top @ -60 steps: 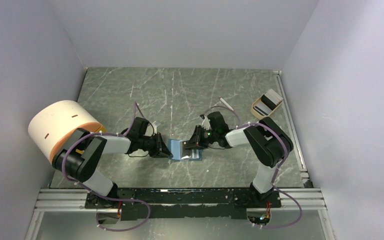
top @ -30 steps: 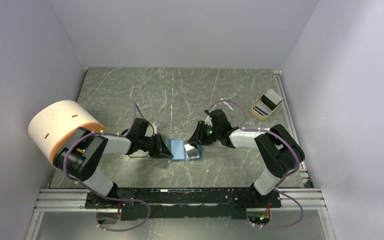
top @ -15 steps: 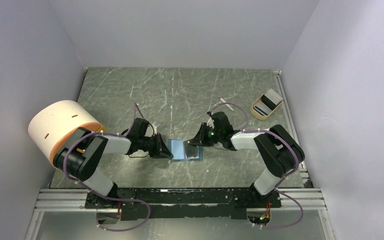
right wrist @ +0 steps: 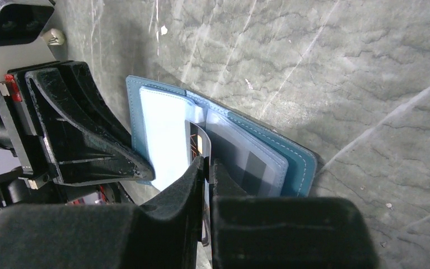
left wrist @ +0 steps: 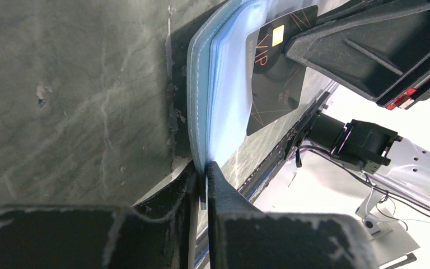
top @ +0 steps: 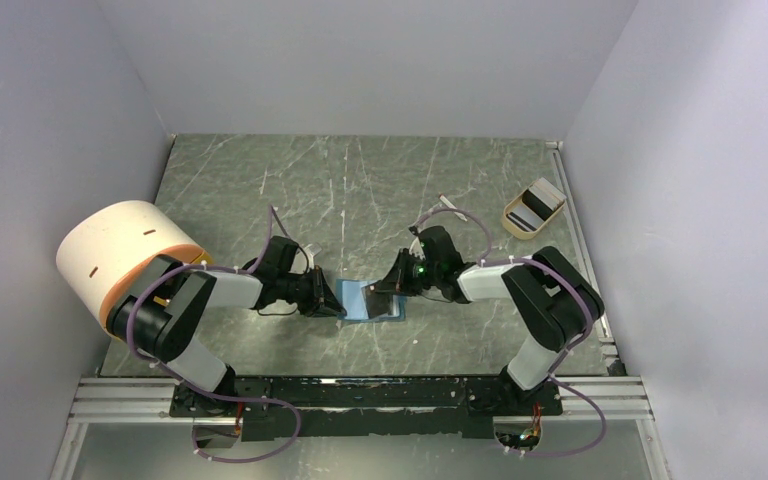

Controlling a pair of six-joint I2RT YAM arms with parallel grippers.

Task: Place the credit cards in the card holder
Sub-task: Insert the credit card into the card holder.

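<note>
The teal-blue card holder [top: 365, 299] lies open on the table between the two arms. My left gripper [top: 332, 297] is shut on its left cover edge [left wrist: 200, 112], its jaws pinching the leather [left wrist: 201, 168]. A dark credit card [left wrist: 274, 73] with a gold chip and "VIP" lettering is held slanting over the pale blue slots [left wrist: 229, 101]. My right gripper [right wrist: 206, 162] is shut on that dark card [right wrist: 197, 143], directly above the holder's slots [right wrist: 168, 134]. In the top view the right gripper [top: 390, 288] sits at the holder's right side. More credit cards rest in the tan tray.
A small tan tray [top: 533, 207] holding a white and a dark card sits at the back right. A thin white stick [top: 452, 206] lies behind the right arm. A large white cylinder with an orange rim [top: 125, 250] stands at the left.
My right gripper's jaws have closed onto the dark card over the holder. The left gripper has kept its hold on the cover and has not moved.
</note>
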